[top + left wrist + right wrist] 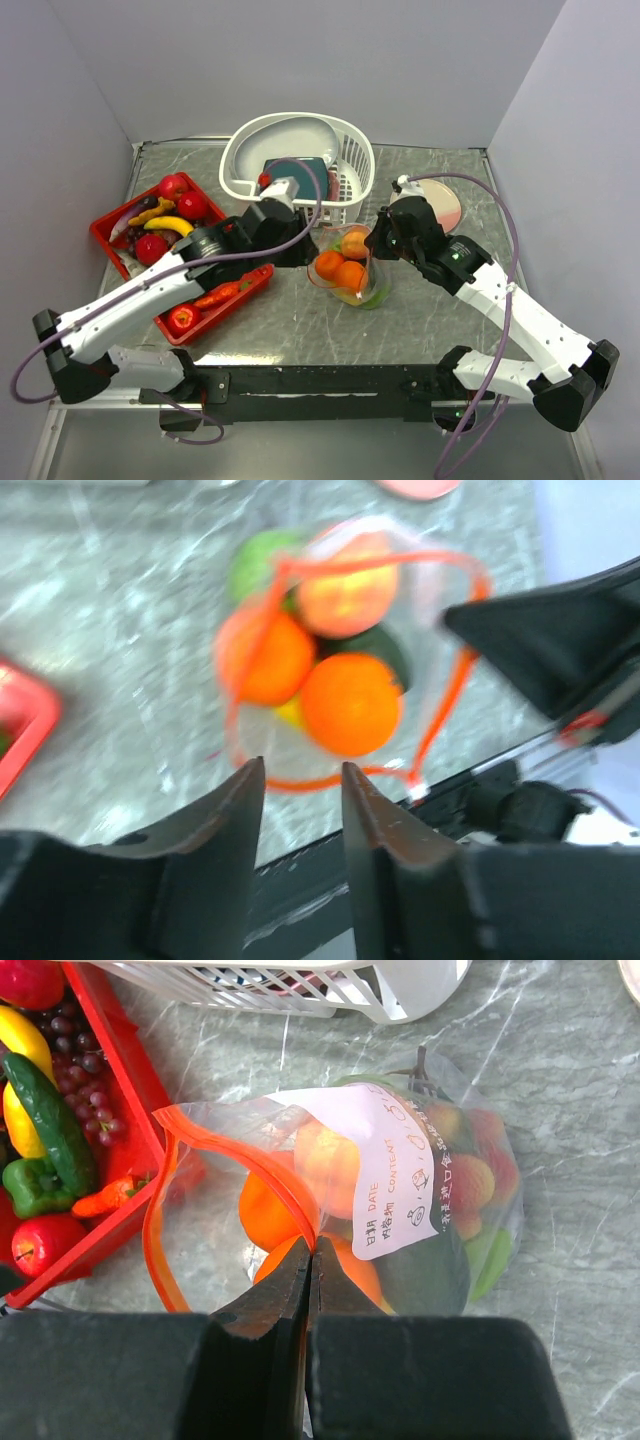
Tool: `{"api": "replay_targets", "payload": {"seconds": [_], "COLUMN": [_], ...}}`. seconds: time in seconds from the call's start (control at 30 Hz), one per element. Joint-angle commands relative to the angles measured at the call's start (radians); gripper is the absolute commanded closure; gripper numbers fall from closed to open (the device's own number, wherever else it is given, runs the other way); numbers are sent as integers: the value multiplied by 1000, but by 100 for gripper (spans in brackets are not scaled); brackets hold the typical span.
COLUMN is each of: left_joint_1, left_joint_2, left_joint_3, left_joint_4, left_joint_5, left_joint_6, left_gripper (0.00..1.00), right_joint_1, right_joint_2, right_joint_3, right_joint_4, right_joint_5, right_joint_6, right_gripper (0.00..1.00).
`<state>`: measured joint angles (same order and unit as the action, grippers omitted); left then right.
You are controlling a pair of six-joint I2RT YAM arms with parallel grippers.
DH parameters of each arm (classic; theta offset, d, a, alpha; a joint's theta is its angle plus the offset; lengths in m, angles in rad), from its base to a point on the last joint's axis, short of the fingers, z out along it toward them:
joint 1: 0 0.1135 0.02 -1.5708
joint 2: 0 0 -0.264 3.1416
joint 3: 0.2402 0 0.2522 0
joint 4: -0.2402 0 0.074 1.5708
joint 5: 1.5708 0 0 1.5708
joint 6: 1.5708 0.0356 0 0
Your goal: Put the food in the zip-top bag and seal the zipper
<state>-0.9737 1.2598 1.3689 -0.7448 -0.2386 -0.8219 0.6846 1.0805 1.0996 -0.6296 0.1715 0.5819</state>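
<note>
the job is partly done. the zip-top bag (350, 265) sits mid-table with oranges (350, 702), a peach-coloured fruit and some green pieces inside. its mouth gapes open, so the zipper (240, 1160) is not sealed.

your right gripper (308, 1250) has its fingers pressed together on the zipper strip, pinching one side of the mouth. your left gripper (300, 780) hangs just above the left edge of the bag, jaws parted and holding nothing.

plenty of food is left. the red tray (105, 225) to the left holds red apples (172, 187), a banana (168, 225), a grape bunch (85, 1050), a cucumber (45, 1110) and a green pepper (30, 1188).

by my reading, you have more loading to do before you seal.

the white basket (240, 150) stands just behind the bag, and a pink plate (440, 205) lies behind the right arm. both grippers crowd the mouth, and the floppy bag looks fairly full, so room for more pieces seems tight.
</note>
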Motion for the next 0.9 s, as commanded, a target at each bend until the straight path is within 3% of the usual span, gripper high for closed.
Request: {"api": "replay_targets", "payload": {"seconds": [0.0,0.07,0.27,0.53,0.63,0.7,0.73,0.77,0.8,0.87], "left_joint_1": [3,1,3,3,7,6,7,6,4,1], "left_joint_2": [-31,-30,1,65,114,125,122,118,110,107], "left_joint_3": [-57,-82,-160,-214,-215,-220,-218,-209,-196,-114], "left_joint_4": [-85,-67,67,171,176,188,208,212,213,181], "left_joint_5": [-27,-11,62,35,36,41,47,53,58,58], "left_joint_6": [-5,-3,-11,-52,-69,-78,-82,-82,-79,-71], "left_gripper": [62,60,40,37,45,61,72,93,99,99], "right_joint_1": [3,3,10,16,20,21,21,23,36,91], "right_joint_2": [-17,-14,-19,-33,-31,-37,-40,-42,-41,-22], "right_joint_3": [63,66,69,54,49,45,45,46,48,86], "right_joint_4": [14,11,4,-4,-8,-9,-10,-12,-19,-47], "right_joint_5": [13,7,8,17,17,20,20,26,37,144], "right_joint_6": [-10,-11,-7,-1,-1,-1,-1,-1,-2,9], "right_gripper": [99,99,99,99,100,100,100,100,100,100]}}
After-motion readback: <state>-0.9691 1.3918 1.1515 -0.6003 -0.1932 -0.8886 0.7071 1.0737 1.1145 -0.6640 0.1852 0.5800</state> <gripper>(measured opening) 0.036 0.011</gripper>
